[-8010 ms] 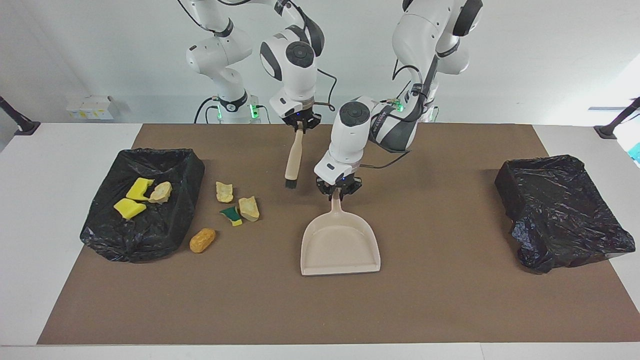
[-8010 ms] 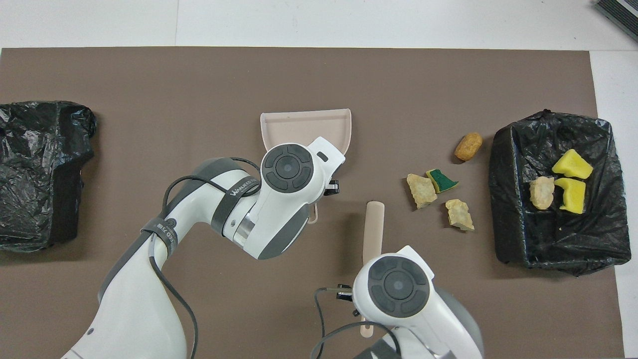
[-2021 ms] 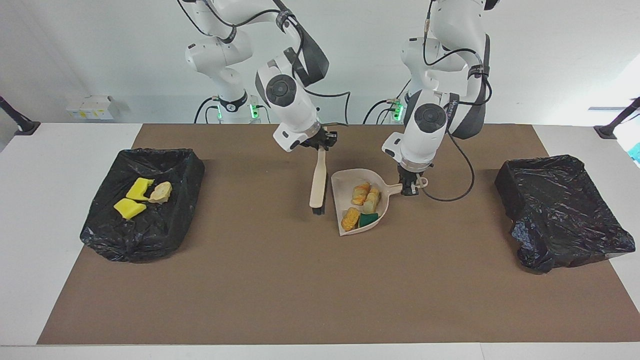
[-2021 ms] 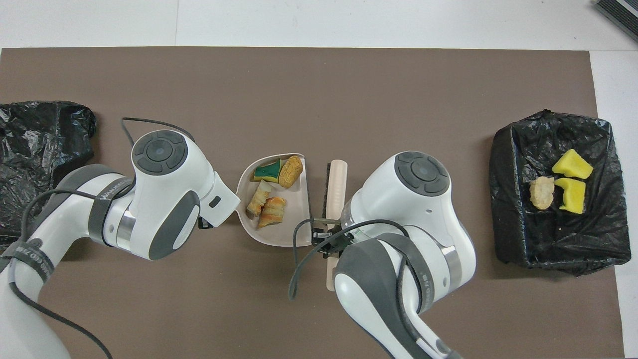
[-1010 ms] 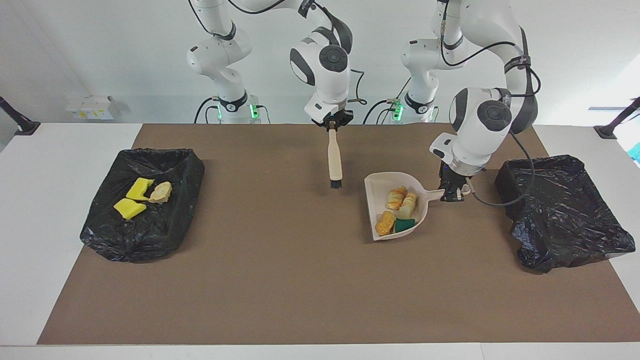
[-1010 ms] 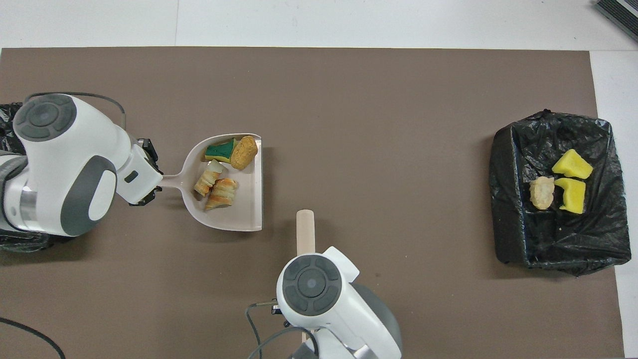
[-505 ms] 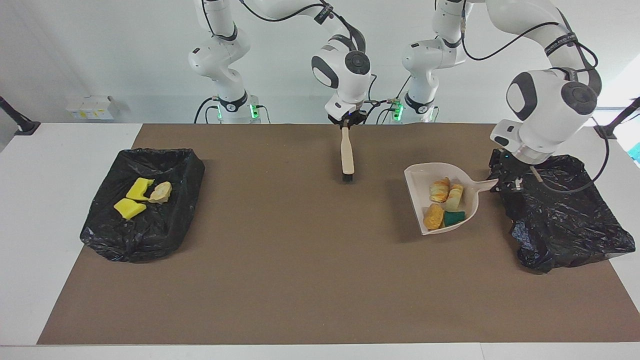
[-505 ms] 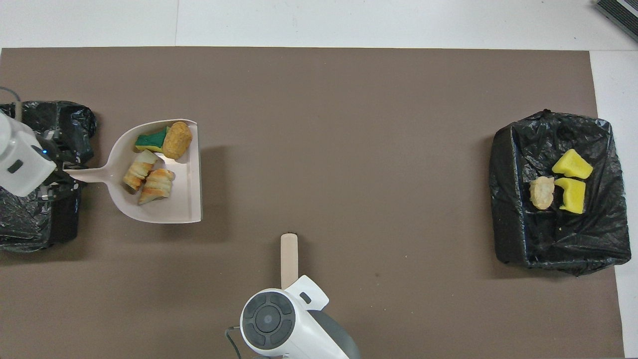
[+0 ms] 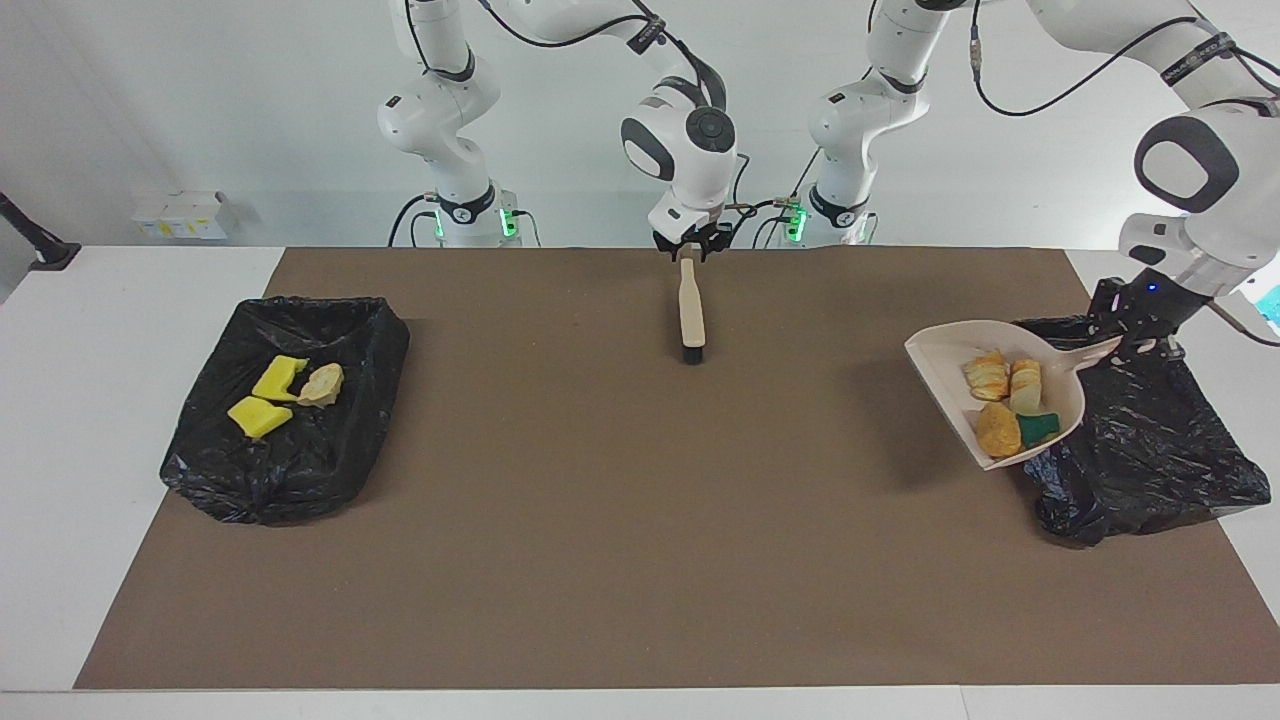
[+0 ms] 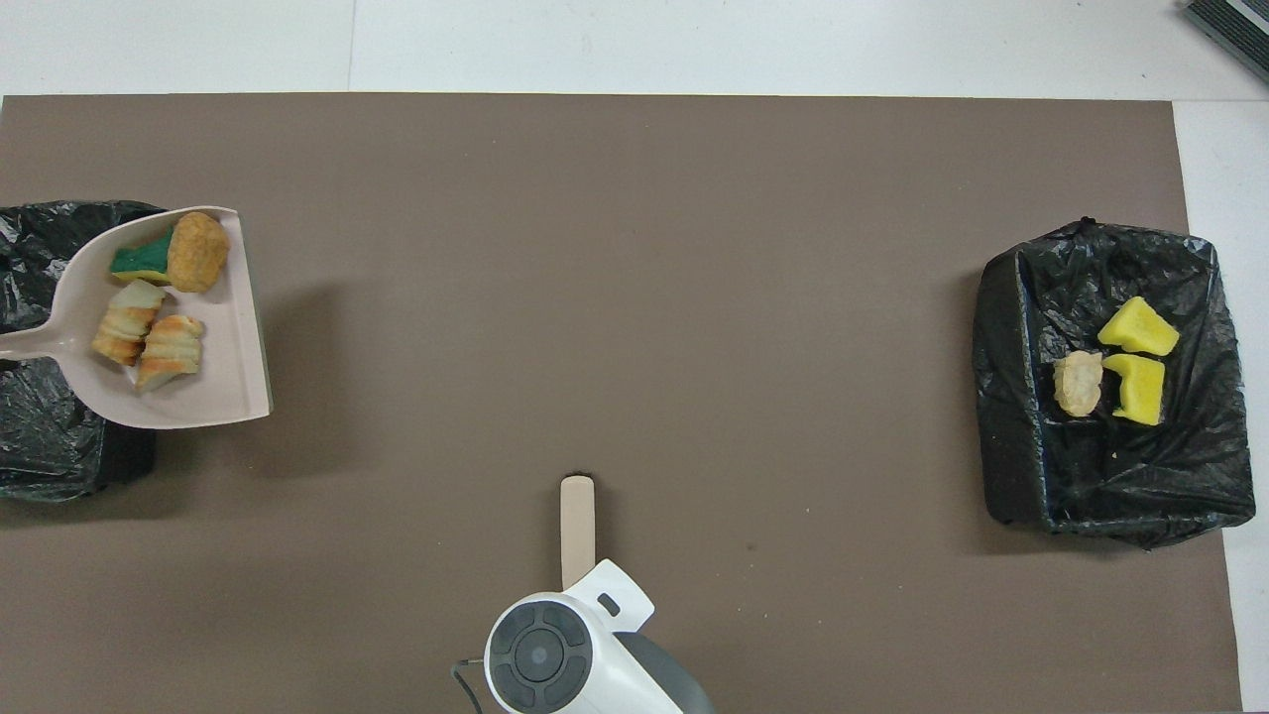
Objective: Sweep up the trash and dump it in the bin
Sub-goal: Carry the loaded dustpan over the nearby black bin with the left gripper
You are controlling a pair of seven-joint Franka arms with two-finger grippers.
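The trash (image 9: pixel 998 428), four scraps including an orange-brown lump and a green-and-yellow sponge bit, lay in the dustpan (image 9: pixel 945 352). The pan hung raised over the rim of the black bin (image 9: pixel 1150 450) at the left arm's end of the table, and partly over the mat beside it. The left gripper (image 9: pixel 1135 338) was over that bin, fingers pinched on the tip of the dustpan's handle. The pan's long axis ran from the gripper toward the middle of the table, so its open mouth faced away from the bin. Dumping would probably need the pan carried farther over the bin and turned or tipped.

In the overhead view the handle's end and the left gripper were cut off.

The brush (image 9: pixel 692 312) lay nearer to the robots, mid-table. The right gripper (image 9: pixel 690 248) waited at its handle's top; whether it gripped the brush could not be told. Three more scraps lay in the other bin (image 9: pixel 300 460).
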